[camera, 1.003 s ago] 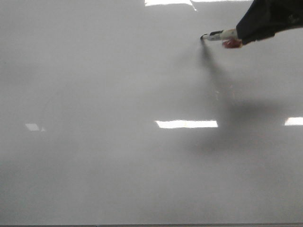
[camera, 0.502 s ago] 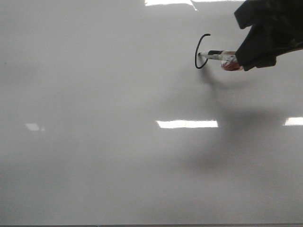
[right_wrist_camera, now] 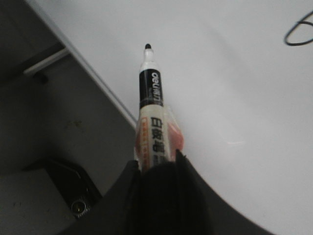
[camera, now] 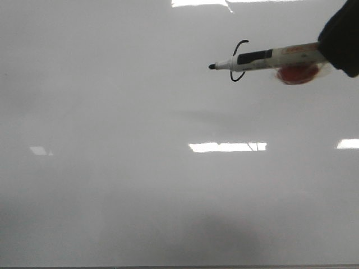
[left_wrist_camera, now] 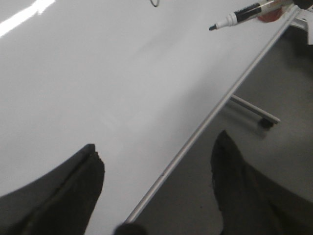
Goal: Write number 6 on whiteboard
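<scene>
The whiteboard (camera: 140, 140) fills the front view. A thin black number 6 (camera: 235, 72) is drawn near its top right: a curved stem with a lower loop, partly hidden behind the marker. Part of it also shows in the right wrist view (right_wrist_camera: 299, 34) and in the left wrist view (left_wrist_camera: 154, 4). My right gripper (camera: 331, 53) is shut on a white and black marker (camera: 269, 57), held off the board with its tip pointing left. The marker also shows in the right wrist view (right_wrist_camera: 151, 112), held by that gripper (right_wrist_camera: 156, 169). My left gripper (left_wrist_camera: 156, 161) is open and empty over the board's edge.
The whiteboard's metal edge (left_wrist_camera: 220, 103) runs diagonally, with grey floor and a stand leg (left_wrist_camera: 254, 110) beyond it. The same edge (right_wrist_camera: 88, 68) and a dark object (right_wrist_camera: 68, 191) show in the right wrist view. Bright light reflections (camera: 227, 147) lie on the board.
The marker drew the curved stroke downward, then lifted off the board. It now sits larger in the view with its tip further left. The right arm has drawn back toward the right edge.
</scene>
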Tool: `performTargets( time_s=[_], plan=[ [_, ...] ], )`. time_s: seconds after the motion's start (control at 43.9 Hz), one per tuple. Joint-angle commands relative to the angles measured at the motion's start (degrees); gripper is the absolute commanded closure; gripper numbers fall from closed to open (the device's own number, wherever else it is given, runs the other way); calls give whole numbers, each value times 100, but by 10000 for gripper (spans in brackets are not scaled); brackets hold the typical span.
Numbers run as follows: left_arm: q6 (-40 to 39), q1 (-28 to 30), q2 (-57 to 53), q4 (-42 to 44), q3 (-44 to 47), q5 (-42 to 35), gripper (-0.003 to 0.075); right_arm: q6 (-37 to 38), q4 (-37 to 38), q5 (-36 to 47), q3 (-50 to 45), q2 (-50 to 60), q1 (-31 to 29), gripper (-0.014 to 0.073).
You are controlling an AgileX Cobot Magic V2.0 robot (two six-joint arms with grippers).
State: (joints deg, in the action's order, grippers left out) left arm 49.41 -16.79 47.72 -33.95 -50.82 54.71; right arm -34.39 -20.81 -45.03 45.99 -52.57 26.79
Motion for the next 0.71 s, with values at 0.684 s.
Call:
performTargets(
  time_s=[0.684],
  plan=[
    [757,-3346,2698,573,-1851,-500,256,-266,-57,-854,165,593,243,707]
  ],
)
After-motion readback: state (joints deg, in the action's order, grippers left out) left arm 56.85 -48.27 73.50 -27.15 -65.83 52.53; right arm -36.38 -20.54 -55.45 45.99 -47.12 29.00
